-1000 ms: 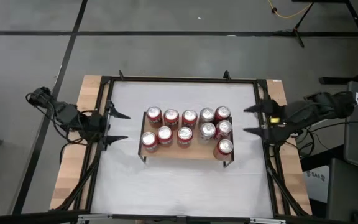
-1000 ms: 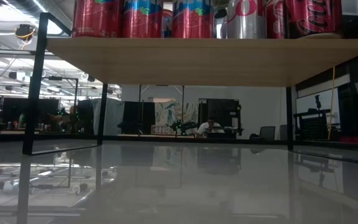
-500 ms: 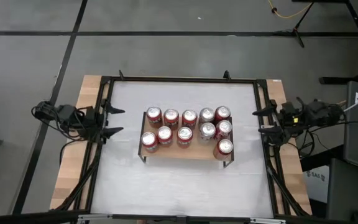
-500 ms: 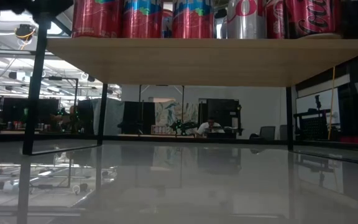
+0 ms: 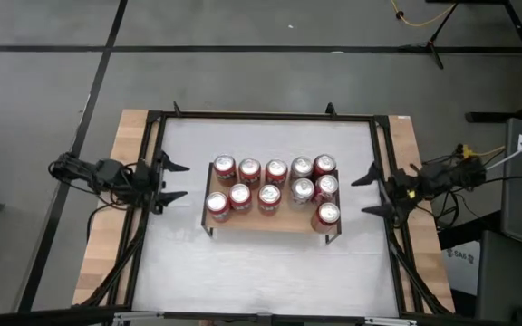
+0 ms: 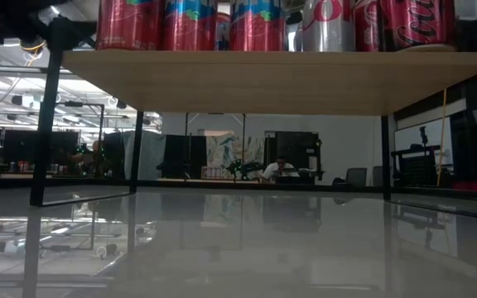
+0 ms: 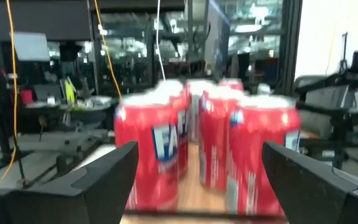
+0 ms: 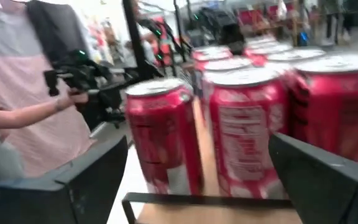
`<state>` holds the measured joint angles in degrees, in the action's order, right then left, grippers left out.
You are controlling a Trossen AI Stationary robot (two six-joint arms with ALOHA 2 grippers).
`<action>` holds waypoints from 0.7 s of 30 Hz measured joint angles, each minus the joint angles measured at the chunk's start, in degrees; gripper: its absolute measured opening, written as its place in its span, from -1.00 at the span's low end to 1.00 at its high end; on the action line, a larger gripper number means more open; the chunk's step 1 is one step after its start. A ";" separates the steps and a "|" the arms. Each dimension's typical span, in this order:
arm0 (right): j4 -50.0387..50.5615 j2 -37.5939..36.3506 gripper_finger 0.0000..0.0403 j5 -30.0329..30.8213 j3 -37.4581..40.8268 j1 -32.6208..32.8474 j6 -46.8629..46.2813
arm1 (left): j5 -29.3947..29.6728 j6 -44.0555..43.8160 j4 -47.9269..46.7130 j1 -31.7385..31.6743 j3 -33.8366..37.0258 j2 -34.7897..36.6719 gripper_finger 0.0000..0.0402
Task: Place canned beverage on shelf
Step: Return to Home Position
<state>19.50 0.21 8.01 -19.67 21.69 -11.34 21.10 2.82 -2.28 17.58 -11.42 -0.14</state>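
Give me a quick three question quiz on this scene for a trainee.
1. True or false: all the cans stand on the shelf.
2. Where are the left gripper and right gripper? A: over the shelf. B: at opposite side edges of the table, apart from the shelf. C: beneath the shelf.
3. Fill in: both grippers' fingers are ____.
Key: 1 true; 2 B; 3 open.

White letters "FA" are read on the nearest red can (image 7: pixel 149 155); other can lettering is blurred or cut off.
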 joint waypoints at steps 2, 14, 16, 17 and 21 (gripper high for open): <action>-3.68 -0.06 0.90 -1.15 1.87 0.00 2.28 | -0.35 -0.92 -0.81 -0.48 1.22 -0.04 0.67; -8.42 -0.05 0.90 -1.59 7.26 0.00 8.86 | -4.35 -1.15 9.51 -2.90 9.38 -0.02 0.67; -10.50 -0.05 0.90 -1.59 8.48 0.00 10.66 | -4.37 -1.00 12.35 -3.31 10.97 0.00 0.67; -11.81 -0.01 0.90 -1.57 9.16 0.00 11.90 | -4.36 -1.06 12.15 -3.53 11.02 0.00 0.67; -16.19 -0.06 0.90 -1.49 11.85 0.00 14.83 | -5.67 -1.12 12.47 -4.51 11.02 0.00 0.67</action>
<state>3.31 0.15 6.52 -7.82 21.69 3.49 15.43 1.69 10.19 13.07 -0.40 -0.14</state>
